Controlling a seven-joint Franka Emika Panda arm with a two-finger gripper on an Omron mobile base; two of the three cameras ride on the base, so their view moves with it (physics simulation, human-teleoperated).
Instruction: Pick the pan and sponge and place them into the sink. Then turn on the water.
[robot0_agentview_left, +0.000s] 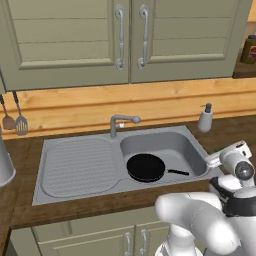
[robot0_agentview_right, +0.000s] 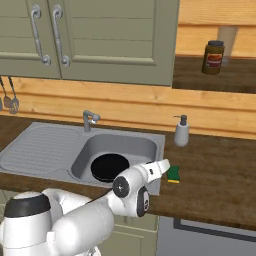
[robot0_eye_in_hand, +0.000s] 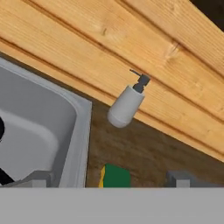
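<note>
Black pan (robot0_agentview_left: 145, 167) lying flat on the floor of the sink (robot0_agentview_left: 75, 167) basin, thin handle pointing toward the basin's right wall; same pan (robot0_agentview_right: 110, 167) seen from the other side near the basin's front. Grey faucet (robot0_agentview_left: 121, 122) standing behind the sink at the seam between ribbed drainboard and basin, spout turned over the basin, with no stream seen falling from it. Sponge (robot0_agentview_right: 173, 174), green layer uppermost with a yellow edge showing, resting on the dark wooden bench (robot0_agentview_right: 220, 175) just beside the sink's right rim, outside the basin. Pincer (robot0_eye_in_hand: 112, 179) hovering high above that sponge (robot0_eye_in_hand: 114, 176), spread wide (one tip at each side of the sponge, clear space between tips and block), gripping nothing. White arm reaching from the base toward the sink's right rim, hand angled down at the sponge. Grey soap dispenser (robot0_agentview_right: 181, 131) upright on the bench behind the sponge, near the sink's back right corner and against the wooden wall boards; also visible in the hand view (robot0_eye_in_hand: 127, 104). Brown jar (robot0_agentview_right: 213, 57) on a shelf well above and to the right of the sink. Two utensils (robot0_agentview_left: 15, 117) hanging on the wall beyond the sink's drainboard end.
</note>
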